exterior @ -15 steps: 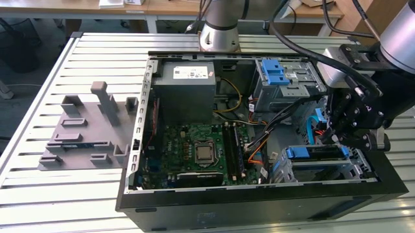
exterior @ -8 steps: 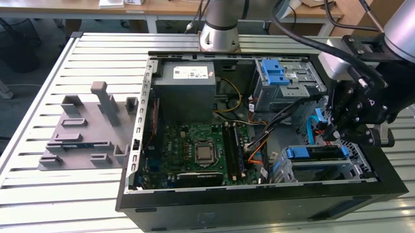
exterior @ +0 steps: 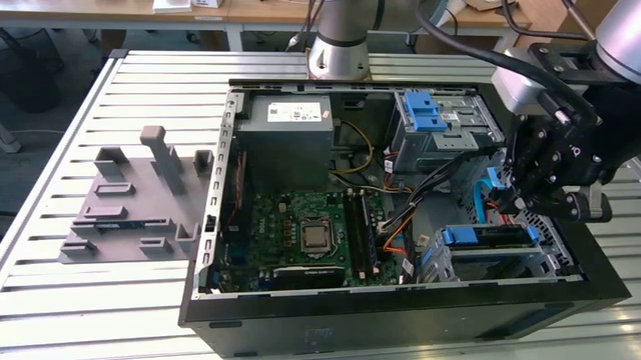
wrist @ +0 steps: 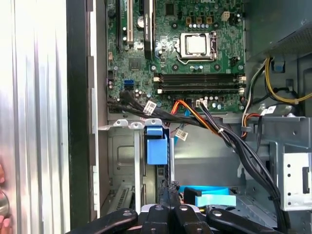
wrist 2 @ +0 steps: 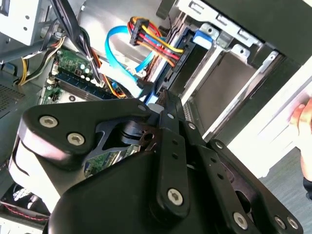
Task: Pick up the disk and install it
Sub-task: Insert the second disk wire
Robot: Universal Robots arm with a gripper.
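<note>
The disk (exterior: 493, 237) stands on edge in the lower drive cage at the case's front corner, on the exterior view's right. Its blue carrier frame (wrist: 156, 146) shows from above, and in the second wrist view the disk (wrist 2: 183, 53) runs between grey cage walls. My black gripper (exterior: 513, 204) hangs just above it. In both wrist views the fingers are drawn together, and the gripper (wrist: 168, 192) (wrist 2: 162, 97) points at the disk's upper edge. I cannot tell whether the tips touch the disk.
The open case holds a grey power supply box (exterior: 290, 124), a green motherboard (exterior: 305, 232) and an upper cage with a blue bracket (exterior: 431, 112). A blue flat cable (exterior: 491, 191) and a cable bundle (wrist: 229, 136) pass close by. A grey fixture plate (exterior: 130, 202) lies on the table. A hand (wrist 2: 302, 114) is outside the case.
</note>
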